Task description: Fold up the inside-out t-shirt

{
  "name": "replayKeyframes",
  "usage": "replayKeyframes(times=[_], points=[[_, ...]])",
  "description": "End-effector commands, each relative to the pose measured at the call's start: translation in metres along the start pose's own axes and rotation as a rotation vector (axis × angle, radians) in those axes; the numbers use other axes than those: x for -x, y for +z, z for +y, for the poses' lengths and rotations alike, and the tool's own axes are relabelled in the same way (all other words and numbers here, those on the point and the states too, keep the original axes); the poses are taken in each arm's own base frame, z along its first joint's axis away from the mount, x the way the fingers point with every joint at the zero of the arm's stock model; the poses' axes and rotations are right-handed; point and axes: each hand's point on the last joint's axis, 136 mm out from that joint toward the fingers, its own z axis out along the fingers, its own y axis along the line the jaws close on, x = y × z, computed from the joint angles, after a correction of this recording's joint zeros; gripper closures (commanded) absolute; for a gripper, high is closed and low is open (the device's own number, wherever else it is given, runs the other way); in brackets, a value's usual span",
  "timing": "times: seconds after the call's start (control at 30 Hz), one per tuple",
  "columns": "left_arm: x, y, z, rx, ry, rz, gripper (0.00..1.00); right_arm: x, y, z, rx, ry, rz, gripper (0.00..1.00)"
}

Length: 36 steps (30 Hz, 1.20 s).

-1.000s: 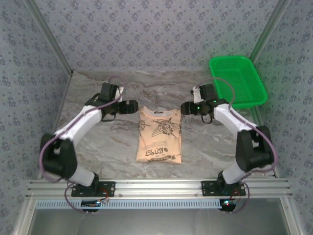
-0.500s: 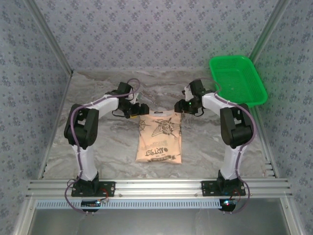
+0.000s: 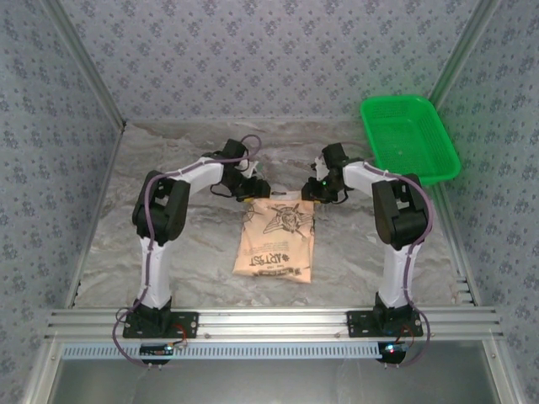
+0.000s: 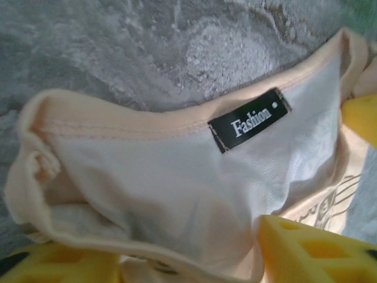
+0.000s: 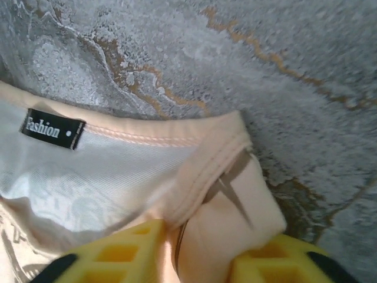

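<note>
**Item:** inside-out t-shirt (image 3: 274,240). Lying mid-tabletop (image 3: 354,252), already narrowed to a long strip, collar toward the far edge, hem toward the near edge. Black neck label (image 4: 250,119) showing.

**Claws:** left gripper (image 4: 188,262) at the collar's left corner, right gripper (image 5: 200,250) at its right corner. Each part-closed with cloth between the jaws; firm hold or not, impossible to tell.

**Step in hand, by judgement:** taking the collar end.

**Next:** secure pinch on both corners, level lift, carry toward the near edge over the hem.

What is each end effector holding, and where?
The right end effector pinches the peach printed cotton t-shirt beside its neckline; the left end effector is closing on it at the other side of the neckline.
</note>
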Motion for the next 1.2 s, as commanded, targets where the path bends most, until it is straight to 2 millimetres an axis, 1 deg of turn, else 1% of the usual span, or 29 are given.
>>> replayKeyframes(times=[0.0, 0.07, 0.13, 0.23, 0.27, 0.3, 0.33, 0.43, 0.47, 0.53, 0.57, 0.63, 0.67, 0.7, 0.73, 0.77, 0.8, 0.83, 0.87, 0.9, 0.93, 0.97, 1.0, 1.03, 1.07, 1.1, 1.13, 1.17], points=[[-0.011, 0.005, 0.007, 0.032, -0.008, 0.064, 0.52, -0.002, 0.003, 0.008, 0.049, 0.005, 0.025, 0.76], [-0.011, 0.005, 0.013, 0.051, -0.008, 0.059, 0.57, -0.001, 0.004, 0.008, 0.068, 0.007, 0.026, 0.8], [-0.012, 0.006, 0.016, 0.058, -0.012, 0.065, 0.66, 0.0, 0.004, 0.01, 0.09, 0.006, 0.025, 0.84], [-0.011, 0.006, 0.023, 0.077, -0.001, 0.07, 0.89, 0.002, 0.003, 0.015, 0.127, -0.012, 0.016, 0.91], [-0.009, 0.002, 0.023, 0.078, 0.011, 0.061, 0.99, 0.005, 0.001, 0.02, 0.154, -0.026, 0.004, 0.98], [-0.005, -0.005, 0.021, 0.077, 0.025, 0.041, 1.0, 0.009, -0.003, 0.026, 0.188, -0.046, -0.012, 1.0], [-0.001, -0.011, 0.02, 0.072, 0.036, 0.019, 1.0, 0.011, -0.006, 0.031, 0.21, -0.061, -0.029, 1.0], [0.02, -0.042, 0.006, -0.012, 0.056, -0.084, 1.0, 0.03, -0.028, 0.048, 0.28, -0.125, -0.117, 1.0], [0.028, -0.054, 0.002, -0.047, 0.054, -0.119, 1.0, 0.039, -0.039, 0.056, 0.306, -0.155, -0.158, 1.0], [0.048, -0.083, -0.005, -0.063, 0.058, -0.197, 1.0, 0.058, -0.064, 0.074, 0.346, -0.225, -0.239, 1.0], [0.058, -0.1, -0.012, -0.069, 0.072, -0.235, 1.0, 0.069, -0.08, 0.085, 0.354, -0.273, -0.282, 1.0], [0.076, -0.135, -0.034, -0.093, 0.124, -0.31, 1.0, 0.086, -0.113, 0.108, 0.359, -0.372, -0.363, 1.0], [0.083, -0.155, -0.048, -0.105, 0.161, -0.352, 1.0, 0.094, -0.133, 0.12, 0.356, -0.429, -0.411, 1.0], [0.087, -0.176, -0.063, -0.107, 0.209, -0.401, 1.0, 0.099, -0.154, 0.132, 0.345, -0.498, -0.465, 1.0], [0.089, -0.193, -0.076, -0.106, 0.25, -0.444, 1.0, 0.101, -0.171, 0.141, 0.325, -0.553, -0.509, 1.0], [0.088, -0.212, -0.089, -0.098, 0.305, -0.494, 1.0, 0.101, -0.189, 0.149, 0.294, -0.617, -0.56, 1.0], [0.083, -0.227, -0.1, -0.087, 0.359, -0.541, 1.0, 0.097, -0.204, 0.154, 0.253, -0.686, -0.604, 1.0], [0.075, -0.236, -0.105, -0.072, 0.398, -0.578, 1.0, 0.091, -0.213, 0.159, 0.211, -0.744, -0.633, 1.0], [0.064, -0.242, -0.109, -0.051, 0.432, -0.618, 1.0, 0.081, -0.217, 0.16, 0.158, -0.804, -0.646, 1.0], [0.048, -0.242, -0.112, -0.037, 0.475, -0.656, 1.0, 0.065, -0.215, 0.161, 0.121, -0.865, -0.639, 1.0], [0.032, -0.238, -0.113, -0.023, 0.514, -0.687, 1.0, 0.05, -0.209, 0.158, 0.089, -0.91, -0.624, 1.0], [0.012, -0.234, -0.116, -0.007, 0.572, -0.73, 1.0, 0.03, -0.199, 0.154, 0.05, -0.955, -0.6, 1.0], [-0.016, -0.213, -0.11, 0.001, 0.625, -0.725, 0.99, 0.005, -0.179, 0.143, 0.007, -0.993, -0.549, 1.0], [-0.038, -0.199, -0.107, 0.01, 0.66, -0.73, 0.91, -0.02, -0.158, 0.132, -0.027, -1.025, -0.487, 0.96], [-0.058, -0.183, -0.089, 0.065, 0.633, -0.739, 0.44, -0.046, -0.14, 0.12, -0.073, -1.05, -0.427, 0.78], [-0.073, -0.173, -0.069, 0.127, 0.561, -0.758, 0.01, -0.069, -0.123, 0.107, -0.134, -1.057, -0.373, 0.54], [-0.085, -0.169, -0.054, 0.155, 0.495, -0.773, 0.0, -0.087, -0.11, 0.092, -0.188, -1.046, -0.333, 0.4], [-0.099, -0.165, -0.041, 0.157, 0.436, -0.768, 0.0, -0.1, -0.101, 0.077, -0.236, -1.011, -0.311, 0.33]])
